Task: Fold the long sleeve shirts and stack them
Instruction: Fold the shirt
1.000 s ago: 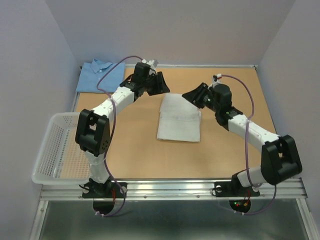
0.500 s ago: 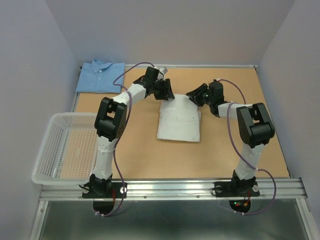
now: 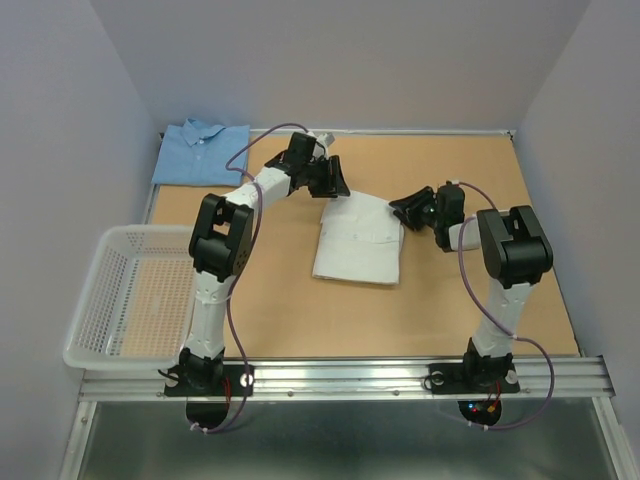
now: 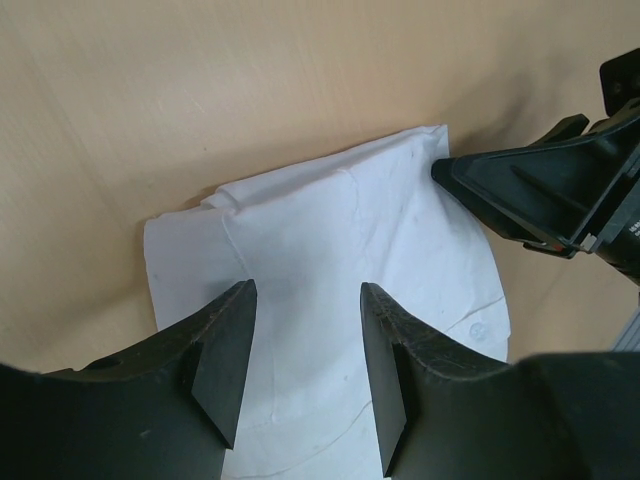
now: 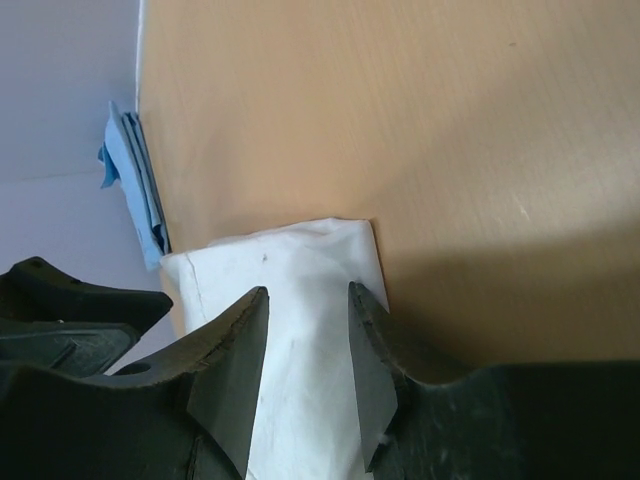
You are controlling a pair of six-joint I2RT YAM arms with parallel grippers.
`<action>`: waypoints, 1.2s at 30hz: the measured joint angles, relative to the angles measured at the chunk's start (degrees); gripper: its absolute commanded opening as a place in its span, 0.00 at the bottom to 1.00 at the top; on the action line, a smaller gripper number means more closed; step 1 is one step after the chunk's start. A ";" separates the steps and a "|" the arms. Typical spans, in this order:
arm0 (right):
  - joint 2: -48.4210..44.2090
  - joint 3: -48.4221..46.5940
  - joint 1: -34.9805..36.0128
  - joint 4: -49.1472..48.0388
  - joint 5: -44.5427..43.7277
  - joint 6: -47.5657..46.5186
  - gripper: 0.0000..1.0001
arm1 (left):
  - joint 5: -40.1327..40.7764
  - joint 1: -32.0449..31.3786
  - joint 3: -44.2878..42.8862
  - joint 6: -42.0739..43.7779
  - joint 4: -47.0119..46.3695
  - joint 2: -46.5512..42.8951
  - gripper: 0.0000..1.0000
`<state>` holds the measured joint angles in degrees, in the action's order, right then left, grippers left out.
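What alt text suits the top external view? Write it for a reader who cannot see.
A folded white shirt lies centred on the table, the open left gripper over its far left corner and the open right gripper at its far right corner. A folded blue shirt sits far left; a white basket at the left edge.

No words, labels, brands or numbers can be read on anything in these views.

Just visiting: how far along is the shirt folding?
Both look folded: the light blue shirt lies in the far left corner, the white shirt mid-table. In hand: the left end effector and right end effector sit open at the white shirt's far edge. Left: stacking the two.
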<state>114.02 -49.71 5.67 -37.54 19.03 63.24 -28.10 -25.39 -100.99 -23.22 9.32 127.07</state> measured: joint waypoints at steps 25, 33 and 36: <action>-4.48 -5.81 4.68 3.74 9.29 -6.62 0.44 | -11.41 1.31 -0.02 -12.28 -19.43 11.52 0.49; -2.56 -0.07 4.46 3.17 8.15 -6.99 0.44 | -11.37 2.32 3.17 -13.09 -23.50 10.69 0.48; -4.76 -0.33 4.48 7.52 8.07 -9.40 0.45 | -9.88 3.04 9.66 -13.38 -25.07 6.73 0.48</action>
<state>109.25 -50.04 10.15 -30.02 27.09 53.84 -37.98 -22.35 -91.33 -36.60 -15.75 133.80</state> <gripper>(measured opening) 0.441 0.479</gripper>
